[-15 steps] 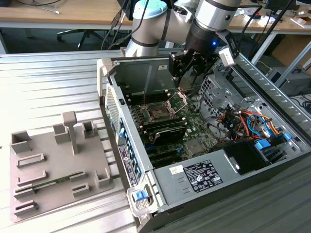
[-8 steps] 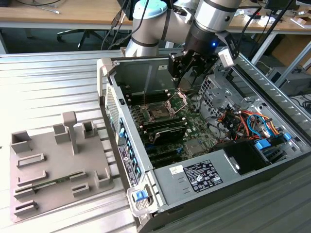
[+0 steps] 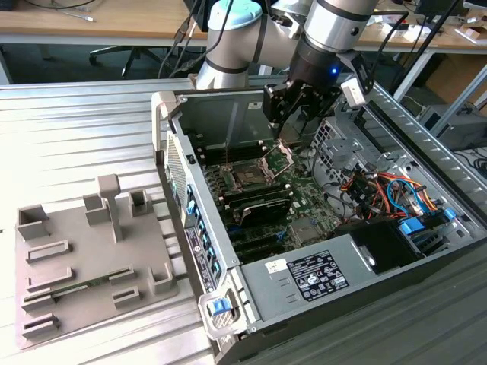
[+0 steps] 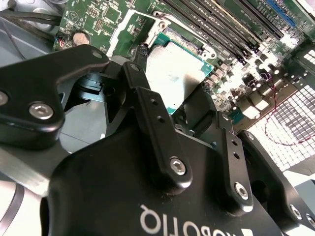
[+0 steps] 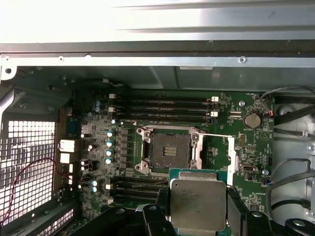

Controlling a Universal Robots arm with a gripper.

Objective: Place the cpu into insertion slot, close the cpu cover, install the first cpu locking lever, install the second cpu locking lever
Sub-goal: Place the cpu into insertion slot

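1. Gripper (image 3: 289, 122) on the arm hangs inside the open computer case (image 3: 228, 114), above the motherboard (image 3: 304, 201).
2. Its two black fingers (image 4: 147, 108) press on the cpu (image 5: 197, 199), one on each side. So the gripper is squeezed tight on the cpu and holds it.
3. In both wrist views the cpu is a flat silver-grey square with a thin green edge. It lies flat between the fingers.
4. The cpu is up in the air over the motherboard. It is near the socket (image 5: 170, 150) but not in it.
5. The socket is a dark square near the middle of the motherboard. It is open, and a small gold patch shows in its middle.
6. The cpu cover (image 3: 280, 157) is flipped up. In the exterior view it stands tilted at the edge of the socket that is nearest the gripper.
7. Long dark memory sticks (image 5: 162, 105) lie in rows on the motherboard, on two sides of the socket.
8. A round battery (image 5: 252, 119) sits near one corner of the motherboard.
9. The computer case lies on its side on a ribbed metal table (image 3: 68, 129).
10. A grey tray (image 3: 84, 251) with small blocks on it lies on the table, beside the case, at the exterior view's left.
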